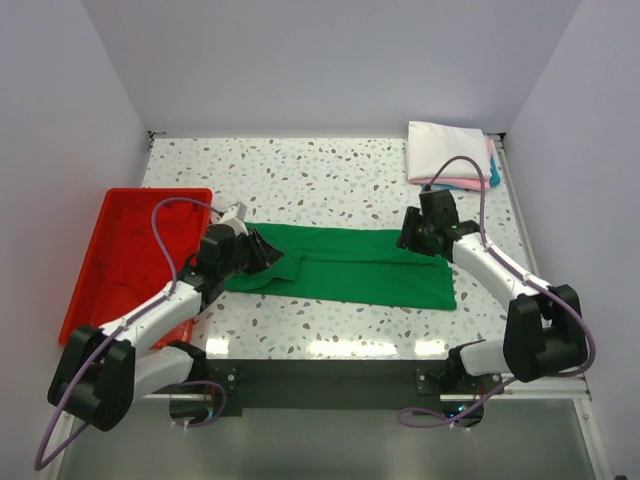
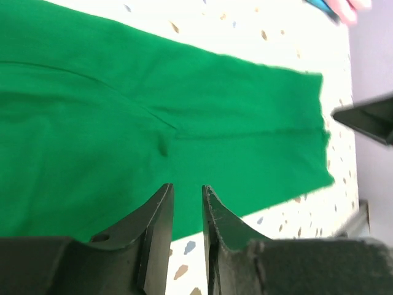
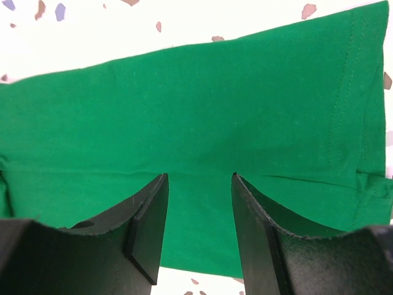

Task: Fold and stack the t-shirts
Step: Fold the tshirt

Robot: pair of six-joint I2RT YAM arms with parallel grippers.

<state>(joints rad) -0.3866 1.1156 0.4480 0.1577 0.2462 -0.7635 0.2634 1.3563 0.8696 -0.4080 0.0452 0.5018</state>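
A bright green t-shirt (image 1: 350, 265) lies across the middle of the table, folded lengthwise into a long strip. My left gripper (image 1: 268, 252) hovers over its left end. In the left wrist view that gripper (image 2: 187, 187) has its jaws a little apart over the green cloth (image 2: 123, 110), with nothing between them. My right gripper (image 1: 410, 236) is over the shirt's right end. In the right wrist view it (image 3: 199, 176) stands open above the cloth (image 3: 215, 104), holding nothing. At the back right is a stack of folded t-shirts (image 1: 445, 150), white on top with pink and light blue edges beneath.
A red plastic tray (image 1: 160, 192) sits at the left edge, next to the left arm. White walls enclose the speckled table (image 1: 320, 180) on three sides. The right gripper's dark tip (image 2: 368, 117) shows at the edge of the left wrist view.
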